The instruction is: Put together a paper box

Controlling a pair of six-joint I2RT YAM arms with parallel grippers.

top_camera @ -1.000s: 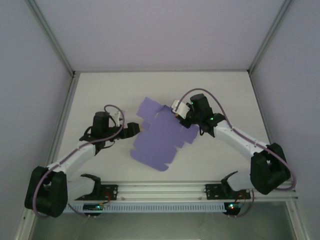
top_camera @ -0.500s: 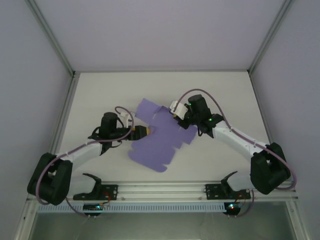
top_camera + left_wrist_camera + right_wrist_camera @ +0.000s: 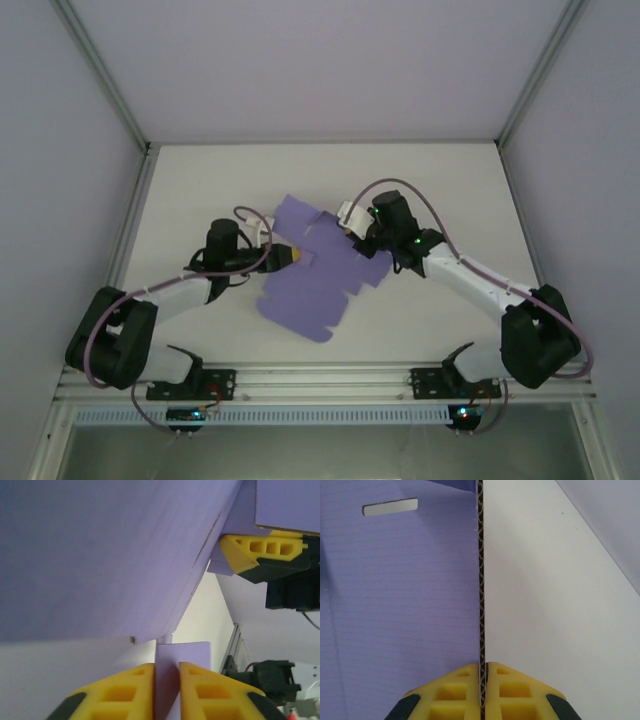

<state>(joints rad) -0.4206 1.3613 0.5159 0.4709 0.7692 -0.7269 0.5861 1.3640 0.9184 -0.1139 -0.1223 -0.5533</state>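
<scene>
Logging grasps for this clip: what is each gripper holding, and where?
Both hold the paper box: the left gripper pinches a small tab at its left edge, the right gripper clamps a panel's edge on its right side.

The paper box (image 3: 405,605) is lilac-purple and finely ribbed (cut edge dark, wavy-patterned); left claw (image 3: 167,669) and right claw (image 3: 482,667) yellow over black; desk (image 3: 550,610) off-white.
</scene>
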